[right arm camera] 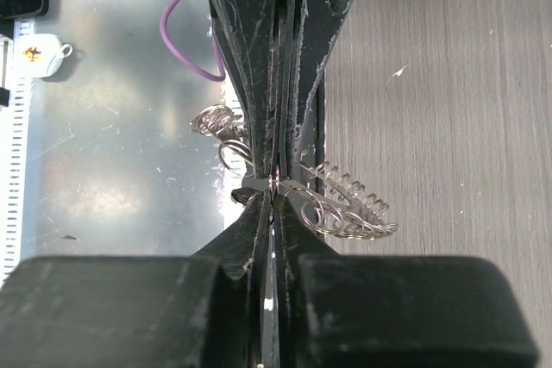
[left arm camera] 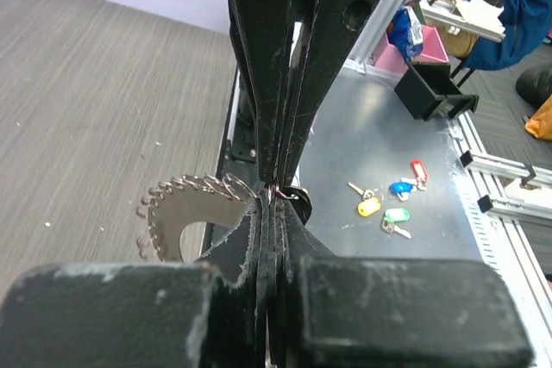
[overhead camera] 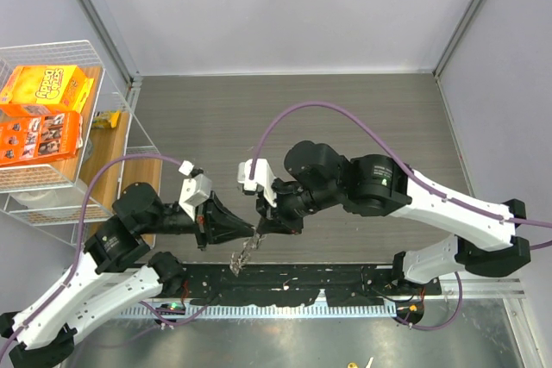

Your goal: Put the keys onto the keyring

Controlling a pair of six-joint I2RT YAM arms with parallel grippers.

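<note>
My two grippers meet tip to tip above the table's near edge. My left gripper (overhead camera: 253, 232) (left arm camera: 274, 199) is shut on the keyring (overhead camera: 244, 256). The ring's silvery wire coils fan out like a toothed wheel (left arm camera: 183, 213) left of its tips, and in the right wrist view they curl as loops (right arm camera: 349, 206) on both sides of its fingers. My right gripper (overhead camera: 261, 223) (right arm camera: 274, 189) is shut at the same spot. A small black key head (right arm camera: 239, 196) (left arm camera: 299, 199) sits against its tip, pinched with the thin ring wire. How far the key sits on the ring is hidden by the fingers.
A wire basket (overhead camera: 95, 140) with orange cereal boxes (overhead camera: 43, 114) stands at the far left beside a wooden board (overhead camera: 129, 174). Below the table's edge, several coloured key tags (left arm camera: 384, 202) lie on a metal surface, near a black box (left arm camera: 431, 92) and a pink bin.
</note>
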